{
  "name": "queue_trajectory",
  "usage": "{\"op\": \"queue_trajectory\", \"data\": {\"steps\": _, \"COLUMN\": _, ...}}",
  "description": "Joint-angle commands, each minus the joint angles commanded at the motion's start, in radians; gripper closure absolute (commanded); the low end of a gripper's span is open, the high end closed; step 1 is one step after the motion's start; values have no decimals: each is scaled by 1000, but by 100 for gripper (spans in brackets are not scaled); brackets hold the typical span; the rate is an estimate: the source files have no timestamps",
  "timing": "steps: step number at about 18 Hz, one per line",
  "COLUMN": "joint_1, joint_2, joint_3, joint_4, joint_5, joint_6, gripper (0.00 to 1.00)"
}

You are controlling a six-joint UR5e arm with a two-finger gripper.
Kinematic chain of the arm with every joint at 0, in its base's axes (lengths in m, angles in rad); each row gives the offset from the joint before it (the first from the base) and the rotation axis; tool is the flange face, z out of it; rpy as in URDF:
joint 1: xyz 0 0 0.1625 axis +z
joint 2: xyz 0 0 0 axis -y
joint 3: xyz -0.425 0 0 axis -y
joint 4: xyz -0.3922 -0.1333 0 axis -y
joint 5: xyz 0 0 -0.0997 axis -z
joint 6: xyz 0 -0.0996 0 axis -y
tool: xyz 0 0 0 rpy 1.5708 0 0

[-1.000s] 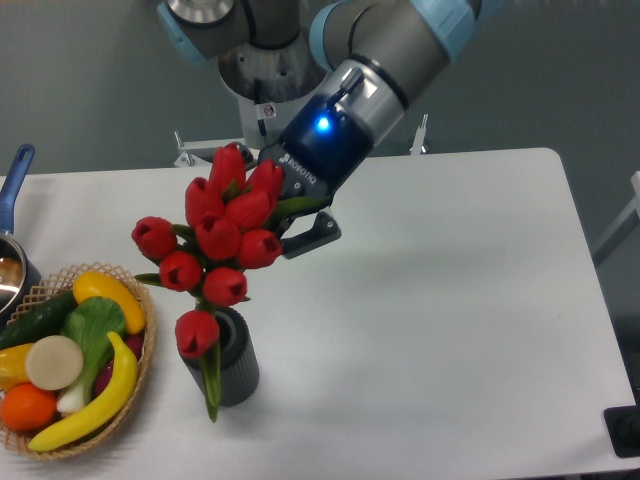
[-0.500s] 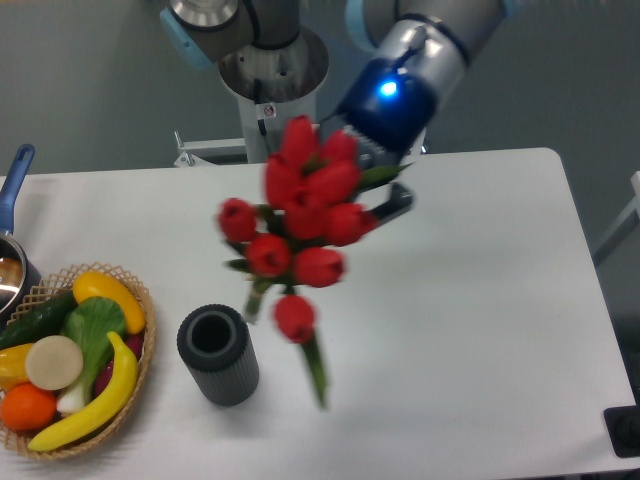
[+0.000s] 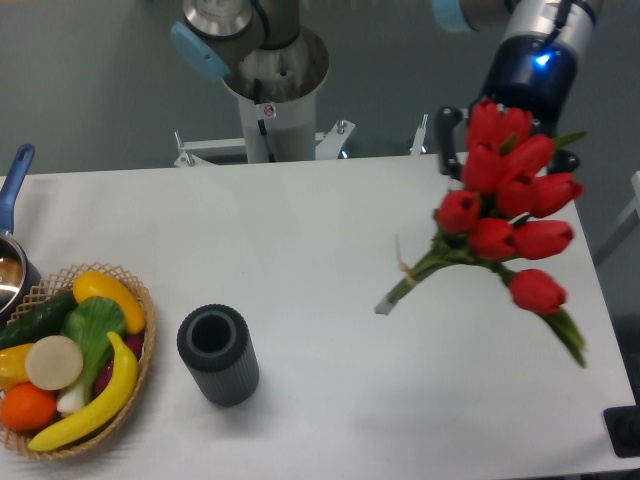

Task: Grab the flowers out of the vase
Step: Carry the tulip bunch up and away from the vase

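A white table before a grey wall; the flowers hang in the air at the right, the vase stands at the lower left.

The gripper comes in from the upper right with a blue light on its body, and its fingers are mostly hidden behind the red tulip heads, so I cannot tell how firmly they close, though the bunch is off the table and tilted, its tied green stems pointing down-left toward the table's middle. The dark ribbed vase stands upright with its round mouth open, well apart from the flowers. Just beside it to the left sits a woven basket of fruit and vegetables, with a banana along its near edge. A pot with a blue handle shows at the left edge.
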Motion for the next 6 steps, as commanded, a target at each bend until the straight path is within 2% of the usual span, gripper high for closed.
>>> {"op": "queue_trajectory", "data": {"steps": 6, "joint_1": 37, "joint_2": 6, "joint_3": -60, "joint_4": 5, "joint_5": -2, "joint_6": 58, "gripper": 64}}
